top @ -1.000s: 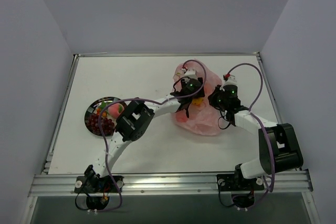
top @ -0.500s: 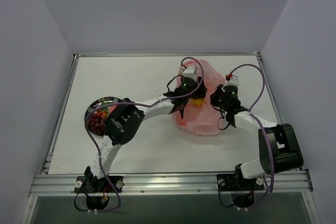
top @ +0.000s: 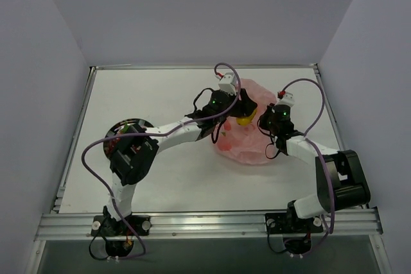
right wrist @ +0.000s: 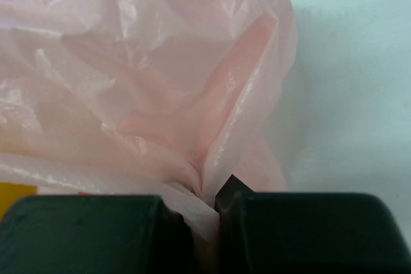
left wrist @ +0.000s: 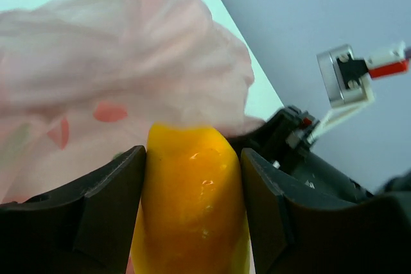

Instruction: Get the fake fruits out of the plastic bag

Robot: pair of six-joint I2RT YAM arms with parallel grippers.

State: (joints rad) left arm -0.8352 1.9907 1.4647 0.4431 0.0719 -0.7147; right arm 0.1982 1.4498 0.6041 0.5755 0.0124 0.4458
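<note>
Right now I am watching the left gripper (left wrist: 192, 158) clamping the yellow-orange fruit (left wrist: 192, 216). Its two dark fingers (left wrist: 103, 197) are pressing against either side of the glossy oval, spread only as wide as the fruit itself. In the left wrist view the fruit is sitting just at the crumpled edge of the plastic bag (top: 247, 149), with pink film bunching above and behind it. From the overhead camera I am seeing the same yellow spot at the tip of the left arm, over the far part of the bag. I cannot tell whether it is touching the film or hanging just above it.

The right gripper (right wrist: 218, 205) is pinching the bag. Its jaws are almost fully together, with a thin fold of translucent pink film running down into the narrow slit between them. The bag is lying on the white table (top: 160, 94) between the two wrists, right of centre.

Over on the left, a dark-rimmed plate (top: 131, 121) is resting on the table, half hidden under the left arm's elbow. Something reddish seems to be lying on it, though I cannot make it out clearly.
</note>
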